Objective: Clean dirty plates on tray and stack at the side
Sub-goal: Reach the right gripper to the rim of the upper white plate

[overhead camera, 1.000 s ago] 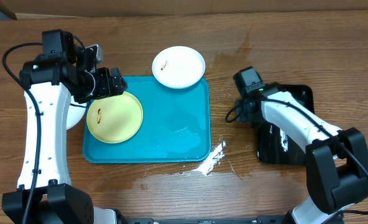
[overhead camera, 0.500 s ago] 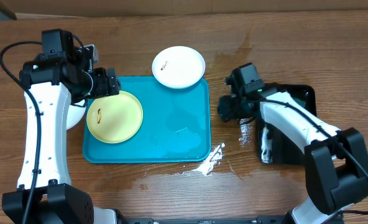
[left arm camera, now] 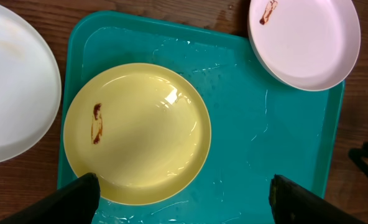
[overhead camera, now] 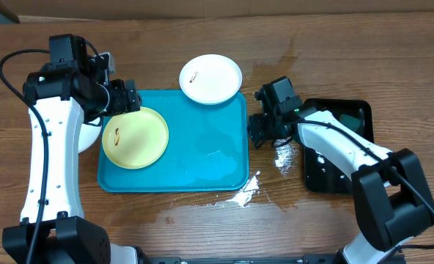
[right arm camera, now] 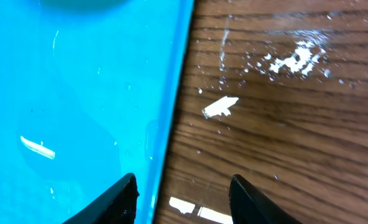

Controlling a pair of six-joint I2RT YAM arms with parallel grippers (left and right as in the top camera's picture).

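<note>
The turquoise tray (overhead camera: 202, 158) lay in the middle of the wooden table (overhead camera: 202, 37), its floor wet and glinting. The yellow-green plate (overhead camera: 135, 137) sat flat inside the tray against its left edge, with a brown smear (left arm camera: 97, 123) near the plate's left rim. A white plate (overhead camera: 211, 78) rested across the tray's far rim near the far right corner, partly over the tray and partly over the table, with a small brown mark (overhead camera: 195, 74) on its left side. A second white plate (left arm camera: 13, 81) lay on the table just beside the tray's left edge. From overhead, the left arm hid most of it.

The left gripper (overhead camera: 122, 97) hovered over the tray's far left corner. Its fingers (left arm camera: 78, 193) were spread wide and empty, one over the yellow-green plate's near rim and the other over bare tray floor.

The right gripper (overhead camera: 259, 130) hung low at the tray's right edge. Its fingers (right arm camera: 119, 199) were parted with nothing between them, one above the tray's rim and the other above the table. Wet patches and white flecks (overhead camera: 250, 187) spread over the wood by the tray's near right corner. A glossy black tray (overhead camera: 341, 147) lay towards the table's right edge, partly under the right arm.
</note>
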